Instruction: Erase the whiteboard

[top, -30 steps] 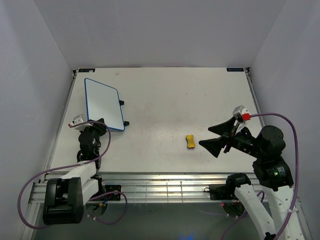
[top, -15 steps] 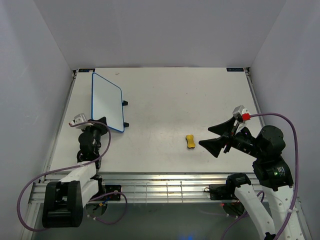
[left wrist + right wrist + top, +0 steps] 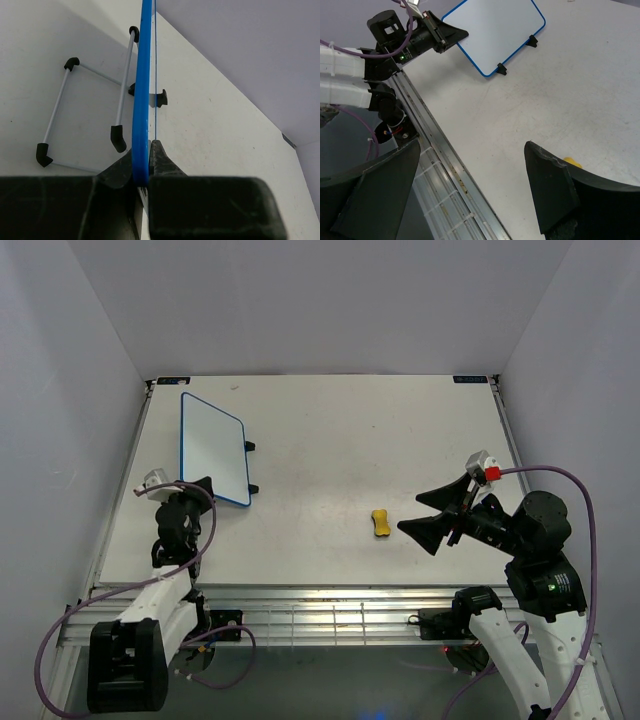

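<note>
The whiteboard (image 3: 213, 450), white with a thin blue frame, stands tilted at the table's left. My left gripper (image 3: 204, 486) is shut on its near corner. In the left wrist view the blue frame (image 3: 142, 100) runs edge-on between the jaws of the left gripper (image 3: 142, 161), with the wire stand and its black feet (image 3: 117, 138) to the left. The right wrist view shows the whiteboard (image 3: 495, 30) with a plain white face. My right gripper (image 3: 410, 512) hangs open just right of the yellow eraser (image 3: 380, 523), holding nothing; the right gripper (image 3: 472, 145) stands wide over bare table.
A metal rail (image 3: 330, 595) runs along the table's near edge. White walls close in the left, back and right sides. Purple cables loop off both arms. The eraser (image 3: 571, 162) peeks out beside my right fingertip.
My left gripper has shut on the whiteboard's frame, and the board has tipped up and swung a little to the right. The right arm and the eraser have not moved.
</note>
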`<action>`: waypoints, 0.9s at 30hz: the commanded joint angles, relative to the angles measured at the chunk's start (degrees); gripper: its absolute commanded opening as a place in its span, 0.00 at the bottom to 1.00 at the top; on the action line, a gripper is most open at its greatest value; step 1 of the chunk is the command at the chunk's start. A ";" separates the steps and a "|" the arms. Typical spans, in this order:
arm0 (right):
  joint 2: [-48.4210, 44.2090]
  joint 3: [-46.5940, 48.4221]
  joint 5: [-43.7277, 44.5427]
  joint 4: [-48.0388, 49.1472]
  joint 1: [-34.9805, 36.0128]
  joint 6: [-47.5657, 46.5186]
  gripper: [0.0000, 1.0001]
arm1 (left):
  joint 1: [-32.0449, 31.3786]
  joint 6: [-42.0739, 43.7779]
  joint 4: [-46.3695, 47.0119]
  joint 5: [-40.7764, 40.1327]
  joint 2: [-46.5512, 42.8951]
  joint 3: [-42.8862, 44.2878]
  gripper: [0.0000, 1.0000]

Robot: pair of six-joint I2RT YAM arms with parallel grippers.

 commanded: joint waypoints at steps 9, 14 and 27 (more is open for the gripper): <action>-0.16 -0.17 -1.34 4.57 0.26 1.57 0.90 | 0.28 0.48 -19.54 -1.11 -10.97 0.84 0.06; -0.78 -0.43 -1.34 4.75 0.26 1.83 0.90 | 0.11 1.01 -21.30 -1.11 -14.85 -1.35 0.10; -0.95 -1.49 -1.42 4.92 0.26 2.18 0.90 | -0.07 -3.20 -21.48 -1.63 -12.39 -2.76 0.40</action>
